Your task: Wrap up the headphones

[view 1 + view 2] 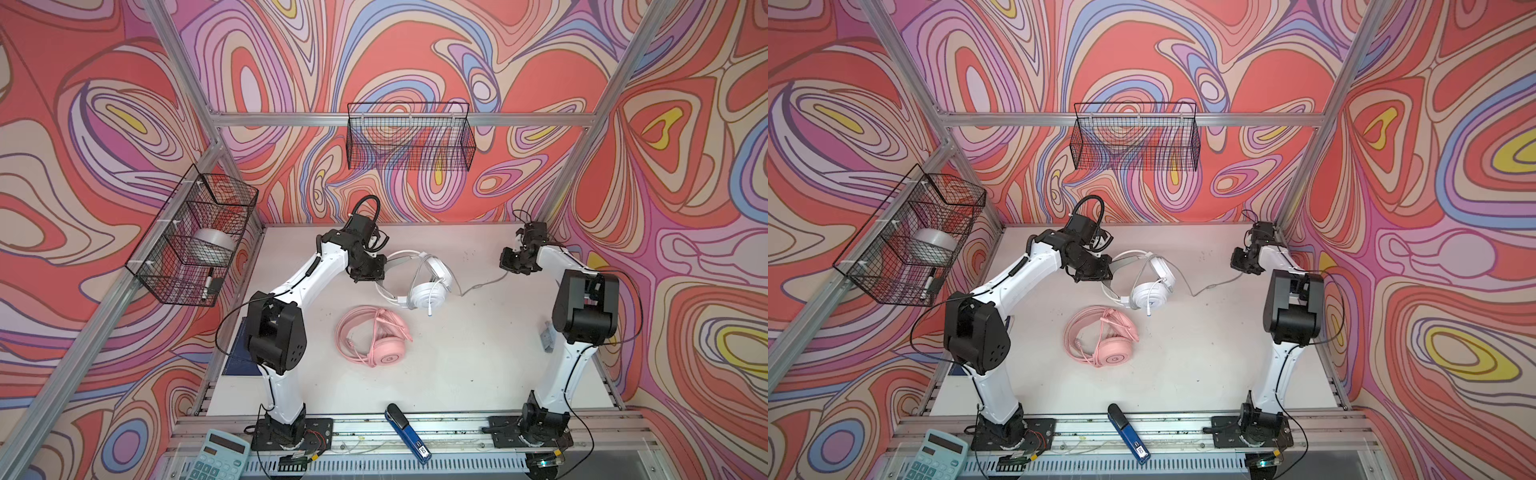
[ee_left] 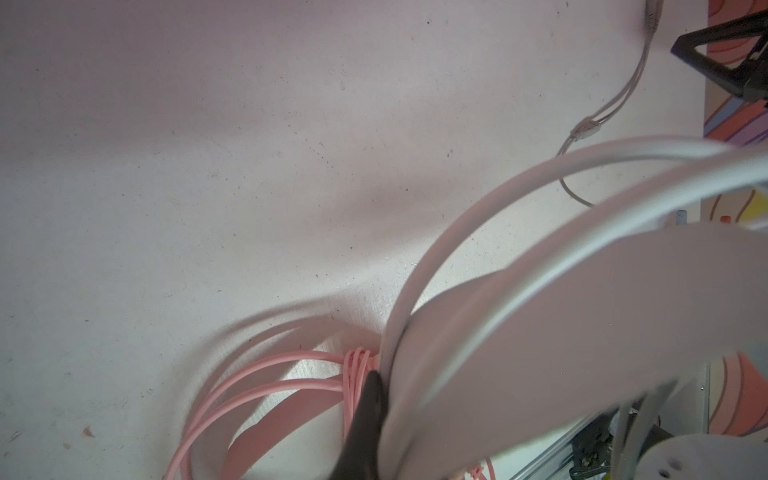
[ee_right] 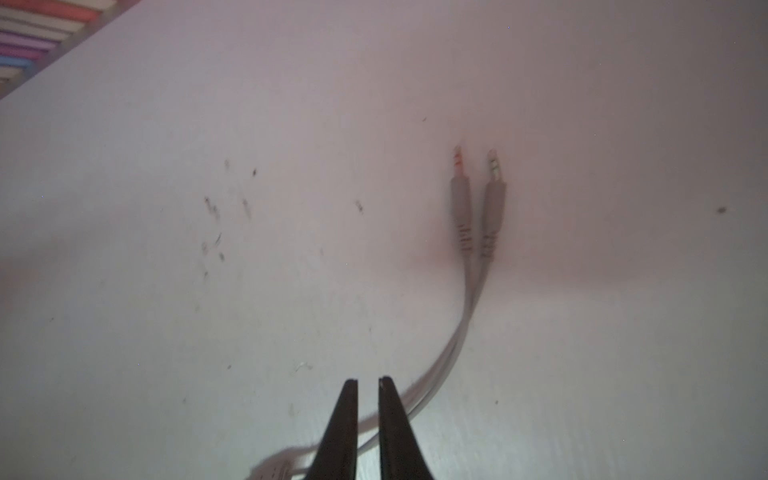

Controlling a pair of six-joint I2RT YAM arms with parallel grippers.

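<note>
The left fingers clamped the white headphones; the right fingers, slightly apart astride the grey cable, likely needed a square pinch before winding.

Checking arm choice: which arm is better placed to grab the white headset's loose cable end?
Right. The right hand hovers, jaws slightly apart, over the grey cable beside the plugs; the left hand is shut on the white headset by its headband.

No text is legible; the label on the blue stapler is too small to read.
</note>
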